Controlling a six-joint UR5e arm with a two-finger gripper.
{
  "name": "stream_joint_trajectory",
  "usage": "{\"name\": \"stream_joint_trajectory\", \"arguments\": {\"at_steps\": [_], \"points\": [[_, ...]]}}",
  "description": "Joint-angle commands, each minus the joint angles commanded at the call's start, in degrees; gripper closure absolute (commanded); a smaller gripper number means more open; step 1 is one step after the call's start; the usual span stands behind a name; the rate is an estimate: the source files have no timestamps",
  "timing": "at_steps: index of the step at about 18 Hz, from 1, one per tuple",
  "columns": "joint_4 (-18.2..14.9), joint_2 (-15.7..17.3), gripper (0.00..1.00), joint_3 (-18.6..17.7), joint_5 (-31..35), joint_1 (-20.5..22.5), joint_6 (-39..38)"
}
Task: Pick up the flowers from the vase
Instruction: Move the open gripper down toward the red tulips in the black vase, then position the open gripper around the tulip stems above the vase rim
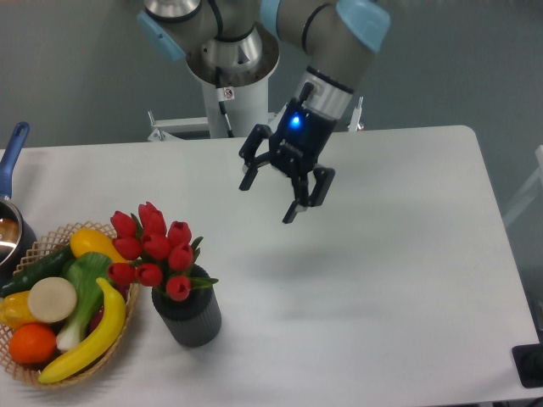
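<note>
While our black two-finger gripper [270, 197] hangs above the white table [382, 280] with its fingers spread wide and nothing between them, we are well apart from the bunch of red tulip flowers [153, 250]. They stand upright in the small dark grey ribbed vase [187, 314], just beside the woven wicker basket of fruit and vegetables [59, 309]. We judge the risks to be crushing the buds instead of gripping the stems, or tipping the light vase. Our arm reaches out from its grey base [227, 72], wrist tilted toward the flowers.
</note>
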Motion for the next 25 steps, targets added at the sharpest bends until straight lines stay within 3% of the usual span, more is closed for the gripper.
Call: {"name": "stream_joint_trajectory", "arguments": {"at_steps": [2,8,12,20,25], "points": [[1.41,-1.5,0.0,0.17,-0.79,-1.67,-0.44],[1.42,-2.91,0.0,-0.35,-6.85,-2.11,-2.81],[1.5,-5.71,0.0,0.26,-9.49,-2.99,-3.51],[2.03,-9.23,0.0,4.48,-9.67,-5.98,-10.11],[5.71,-11.25,0.0,4.92,-9.58,-7.56,-9.76]]}}
